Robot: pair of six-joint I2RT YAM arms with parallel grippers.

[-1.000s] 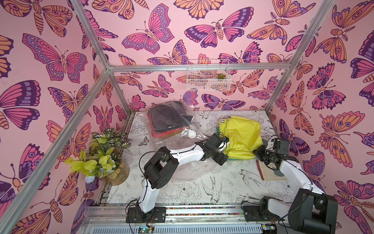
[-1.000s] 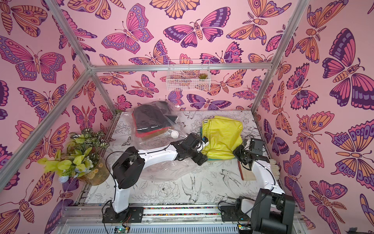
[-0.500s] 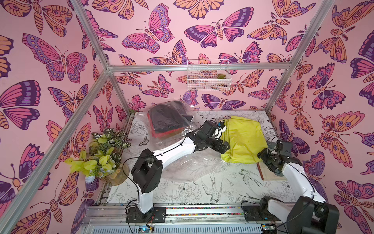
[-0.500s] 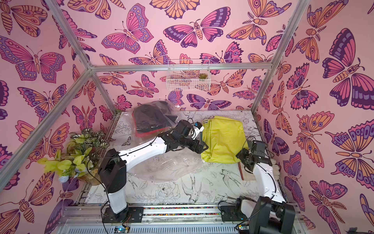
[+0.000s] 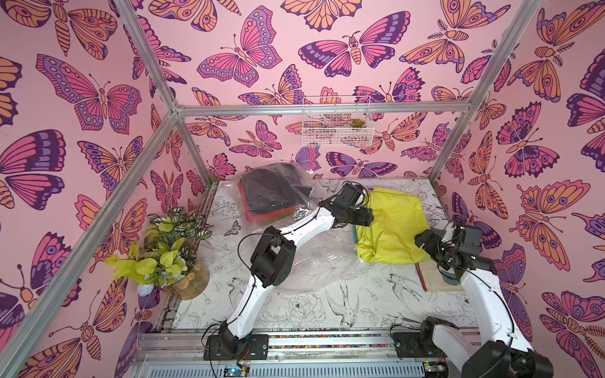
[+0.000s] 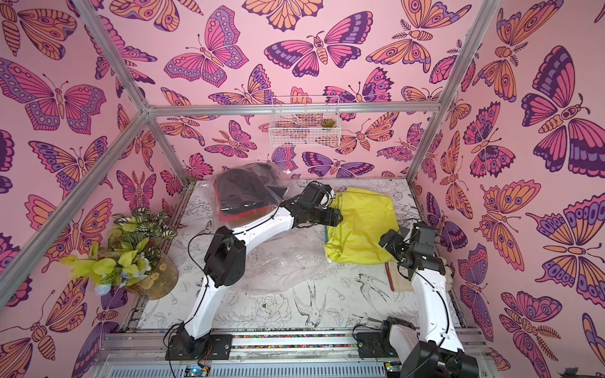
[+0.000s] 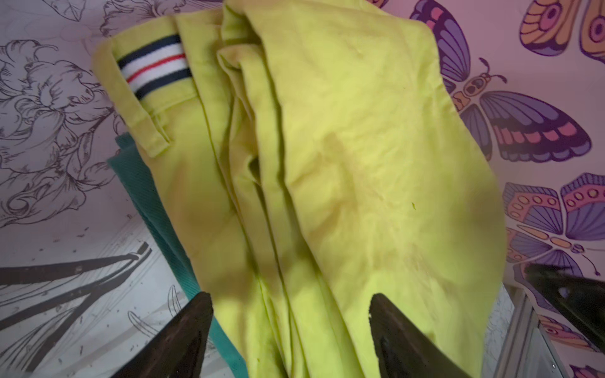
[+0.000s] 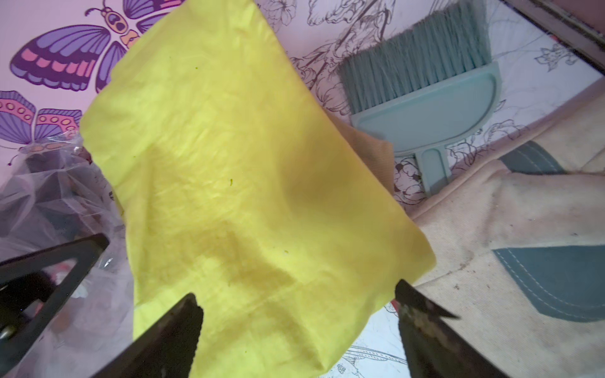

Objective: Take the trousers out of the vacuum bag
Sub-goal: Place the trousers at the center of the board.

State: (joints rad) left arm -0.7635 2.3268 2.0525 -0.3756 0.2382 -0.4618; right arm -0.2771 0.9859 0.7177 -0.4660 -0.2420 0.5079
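Snagging is the danger — both the left claw point(image 7: 289, 296) and right claw point(image 8: 294, 289) hang spread over the yellow trousers point(image 5: 389, 229) lying on the table point(image 5: 327, 311) outside the bag point(image 5: 322, 273), so a careless pinch could drag them askew while black trousers point(image 5: 271, 189) sit inside it.

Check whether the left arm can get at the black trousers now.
Probably not directly: the vacuum bag covers the black trousers, and the left gripper sits open over the yellow trousers.

White bird-and-flower-print tabletop point(image 5: 327, 307): crinkly clear plastic vacuum bag point(image 5: 314, 268), folded cloth trouser stack point(image 5: 393, 229) (yellow on top), potted leafy plant point(image 5: 170, 248).
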